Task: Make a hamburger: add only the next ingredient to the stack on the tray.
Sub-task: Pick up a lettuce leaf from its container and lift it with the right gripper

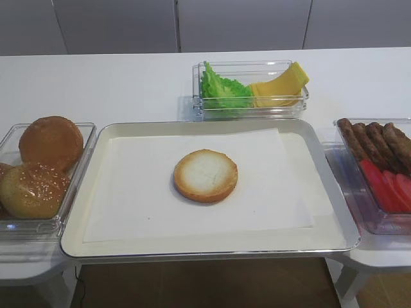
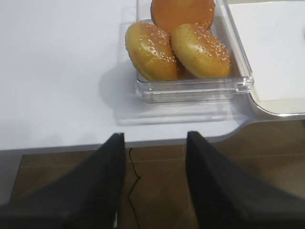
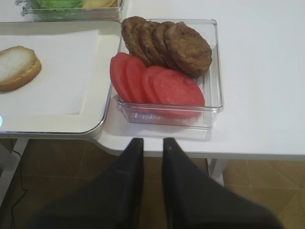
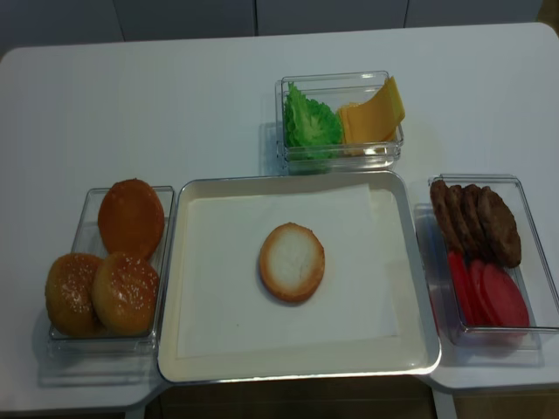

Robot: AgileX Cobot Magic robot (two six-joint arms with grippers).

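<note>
The lettuce leaf (image 1: 223, 90), bright green and frilly, stands in a clear container (image 1: 250, 112) behind the tray, beside yellow cheese slices (image 1: 279, 86). On the white paper of the cream tray (image 1: 192, 247) lies the stack, a single bun bottom (image 1: 205, 175) with its pale cut face up. Neither gripper shows in the two high views. My right gripper (image 3: 153, 141) hangs off the table's front edge before the patty container, its fingers a narrow gap apart with nothing between them. Off the front edge by the bun tops, my left gripper (image 2: 155, 136) is partly open and empty.
A clear container (image 4: 105, 340) left of the tray holds two bun tops (image 4: 127, 292) and a bun bottom. Another clear container (image 4: 524, 332) on the right holds brown patties (image 4: 476, 223) and red tomato slices (image 4: 489, 292). Brown floor shows below the table's front edge.
</note>
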